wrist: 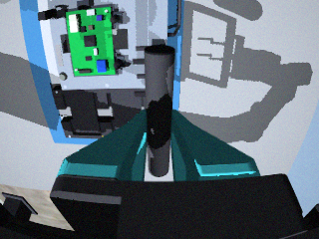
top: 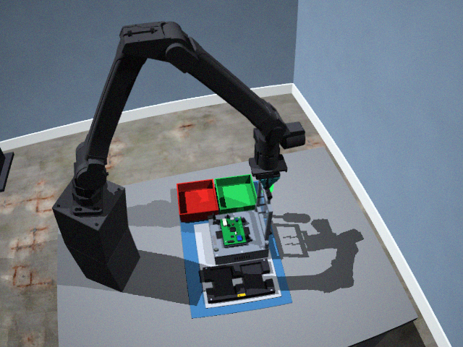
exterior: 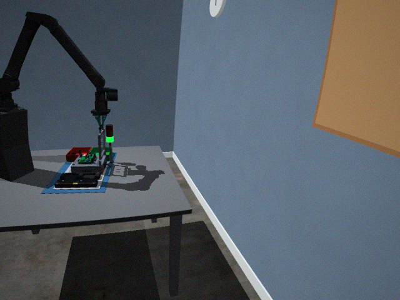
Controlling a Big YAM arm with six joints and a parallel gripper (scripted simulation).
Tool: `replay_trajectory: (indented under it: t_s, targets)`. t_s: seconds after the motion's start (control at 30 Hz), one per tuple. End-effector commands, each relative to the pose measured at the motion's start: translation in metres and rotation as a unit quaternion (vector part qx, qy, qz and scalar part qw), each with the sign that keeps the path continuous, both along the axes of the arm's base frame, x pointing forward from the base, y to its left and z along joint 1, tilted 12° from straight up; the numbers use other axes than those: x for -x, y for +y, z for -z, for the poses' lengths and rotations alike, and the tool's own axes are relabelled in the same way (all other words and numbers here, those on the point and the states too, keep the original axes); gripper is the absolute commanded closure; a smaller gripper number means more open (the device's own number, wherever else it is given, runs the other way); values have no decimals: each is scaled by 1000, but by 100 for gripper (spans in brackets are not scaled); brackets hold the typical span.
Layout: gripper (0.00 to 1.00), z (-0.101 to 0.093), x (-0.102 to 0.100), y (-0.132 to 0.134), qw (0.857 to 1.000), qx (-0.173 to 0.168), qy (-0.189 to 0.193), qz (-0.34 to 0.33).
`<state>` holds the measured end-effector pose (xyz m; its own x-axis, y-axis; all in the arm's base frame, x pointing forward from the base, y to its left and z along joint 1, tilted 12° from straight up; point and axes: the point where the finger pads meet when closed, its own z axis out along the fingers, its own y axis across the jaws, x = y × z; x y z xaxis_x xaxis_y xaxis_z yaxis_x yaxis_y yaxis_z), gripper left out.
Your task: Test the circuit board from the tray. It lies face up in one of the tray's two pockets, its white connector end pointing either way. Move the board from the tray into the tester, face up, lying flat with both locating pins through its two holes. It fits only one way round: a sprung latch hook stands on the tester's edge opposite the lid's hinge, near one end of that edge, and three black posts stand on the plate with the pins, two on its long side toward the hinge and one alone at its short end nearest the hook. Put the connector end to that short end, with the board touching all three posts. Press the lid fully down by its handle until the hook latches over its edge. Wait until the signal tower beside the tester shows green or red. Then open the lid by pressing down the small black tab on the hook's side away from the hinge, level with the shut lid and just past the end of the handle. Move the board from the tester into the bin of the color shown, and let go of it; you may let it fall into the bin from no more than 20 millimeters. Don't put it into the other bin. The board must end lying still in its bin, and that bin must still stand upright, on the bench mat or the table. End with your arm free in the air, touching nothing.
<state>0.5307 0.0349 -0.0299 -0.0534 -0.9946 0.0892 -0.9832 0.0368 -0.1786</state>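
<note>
The green circuit board point(top: 234, 231) point(exterior: 85, 159) point(wrist: 94, 43) lies face up in the grey tester point(top: 239, 256) point(exterior: 84, 168). The tester's lid point(top: 265, 220) stands raised, nearly upright, on the tester's right side. My gripper point(top: 268, 183) point(exterior: 100, 124) point(wrist: 159, 118) is above it, shut on the lid's dark handle point(wrist: 159, 67). The signal tower point(exterior: 109, 139) beside the tester shows green; in the top view it is mostly hidden behind my gripper. The black tray point(top: 209, 277) point(exterior: 75, 180) point(wrist: 83, 114) has both pockets empty.
A red bin point(top: 196, 181) point(exterior: 72, 155) and a green bin point(top: 234, 177) point(exterior: 95, 149) stand side by side behind the tester. All rest on a blue bench mat point(top: 190, 269) point(exterior: 51, 185) point(wrist: 27, 34). The arm's base stands at the table's left.
</note>
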Motion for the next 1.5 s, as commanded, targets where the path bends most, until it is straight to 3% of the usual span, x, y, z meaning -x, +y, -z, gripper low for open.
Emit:
replay_trajectory:
  t_s: [0.0,0.63,1.47]
  targets:
    - [100,-1,-35,-6,1000,-1,-24,3]
    - [100,-2,-47,-7,1000,-1,-24,3]
    - [100,-2,-48,-7,1000,-1,-24,3]
